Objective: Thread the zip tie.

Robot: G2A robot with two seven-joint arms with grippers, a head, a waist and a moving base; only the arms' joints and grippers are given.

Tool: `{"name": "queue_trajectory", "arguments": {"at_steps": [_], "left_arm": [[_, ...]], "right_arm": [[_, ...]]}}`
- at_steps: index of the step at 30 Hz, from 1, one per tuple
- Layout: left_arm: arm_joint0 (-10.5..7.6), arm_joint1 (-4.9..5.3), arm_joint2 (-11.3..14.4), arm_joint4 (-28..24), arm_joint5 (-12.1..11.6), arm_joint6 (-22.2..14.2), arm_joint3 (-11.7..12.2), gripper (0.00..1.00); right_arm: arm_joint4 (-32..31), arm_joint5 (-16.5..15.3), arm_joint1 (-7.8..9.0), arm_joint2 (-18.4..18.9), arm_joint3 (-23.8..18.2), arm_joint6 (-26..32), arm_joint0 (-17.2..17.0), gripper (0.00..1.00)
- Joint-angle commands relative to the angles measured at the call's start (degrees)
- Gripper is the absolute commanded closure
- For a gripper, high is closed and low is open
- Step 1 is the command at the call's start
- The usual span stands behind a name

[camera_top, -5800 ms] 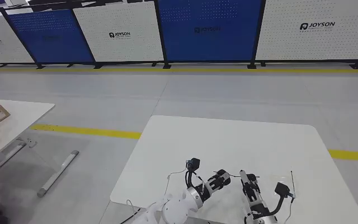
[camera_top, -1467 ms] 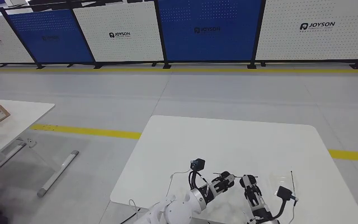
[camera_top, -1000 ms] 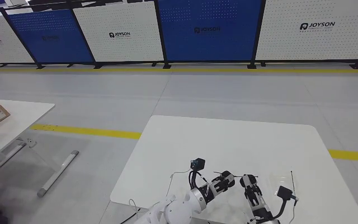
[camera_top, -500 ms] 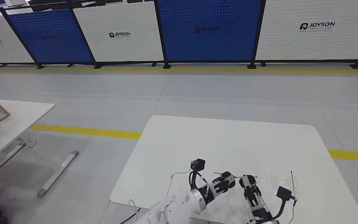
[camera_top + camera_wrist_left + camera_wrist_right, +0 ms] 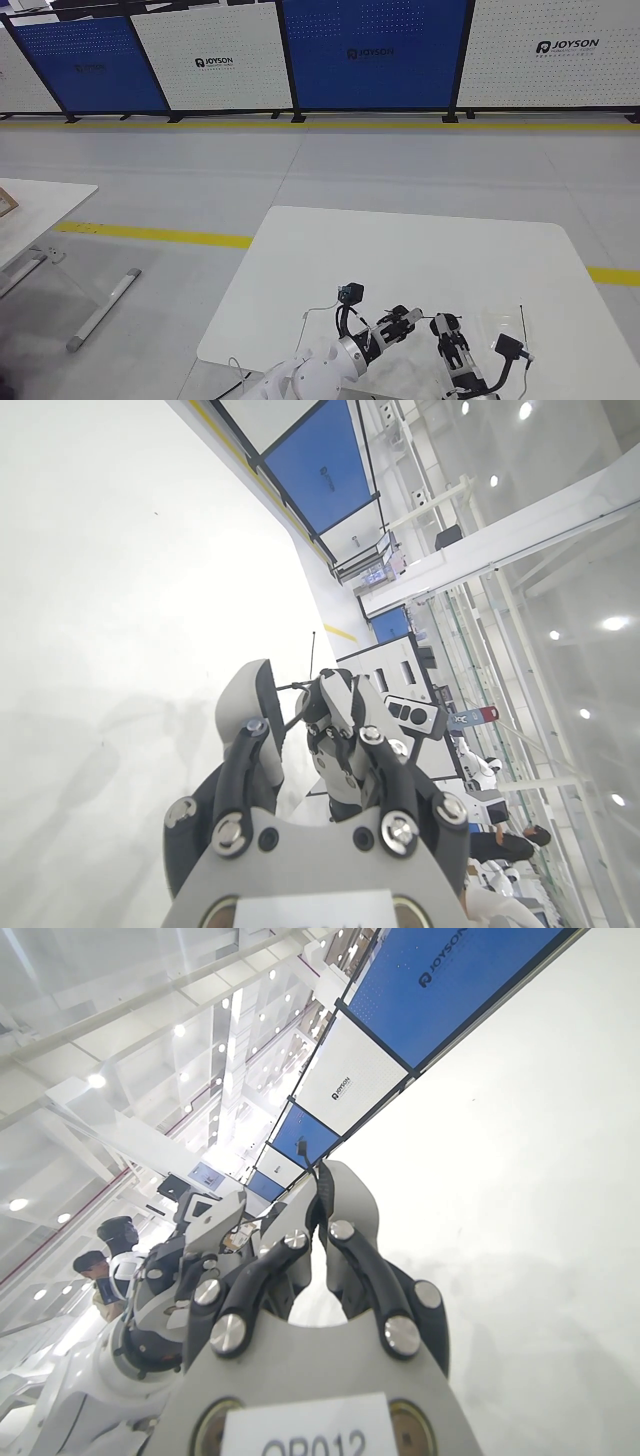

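At the lower middle of the top view, over the white rounded table, the right gripper clenches a thin black plastic zip tie; the left gripper, just beside, stands released.

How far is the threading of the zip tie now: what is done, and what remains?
Done: the right hand is shut on the zip tie, just below its head. In hand: the left hand is open close beside it, and the strap crosses the gap between its fingers. Left: the loop still stands open, though the tail has apparently gone through the head. A second zip tie lies untouched on the table.
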Motion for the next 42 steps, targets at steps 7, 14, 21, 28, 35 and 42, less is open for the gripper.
{"name": "queue_trajectory", "arguments": {"at_steps": [7, 14, 21, 28, 35, 42], "left_arm": [[-0.01, -0.01, 0.07, 0.09, -0.11, -0.2, -0.03, 1.0], [-0.06, 0.0, 0.22, 0.02, -0.62, -0.81, -0.04, 1.0], [-0.04, 0.05, 0.14, -0.01, -1.06, -1.14, -0.06, 1.0], [0.25, -0.02, -0.39, -1.57, -0.77, 0.1, 0.22, 1.0], [1.06, -0.31, -1.82, -4.83, 0.32, 5.01, -0.28, 1.0], [2.06, -0.44, -3.49, -7.52, 0.69, 8.42, -1.36, 1.0]], "right_arm": [[0.35, -0.04, 0.0, 0.01, 0.06, -0.21, 0.05, 1.0], [-0.38, -0.28, 0.06, -0.18, -0.11, 0.24, 0.04, 1.0], [-0.51, -0.41, 0.07, -0.39, -0.26, 0.23, 0.0, 1.0], [0.46, -0.46, 0.14, -0.26, -0.46, 1.24, -0.11, 0.0], [1.96, -1.44, 0.28, 0.01, -1.67, 1.65, -0.59, 0.0], [2.37, -1.44, 0.62, 1.26, -2.84, 1.62, -1.74, 0.0]]}}
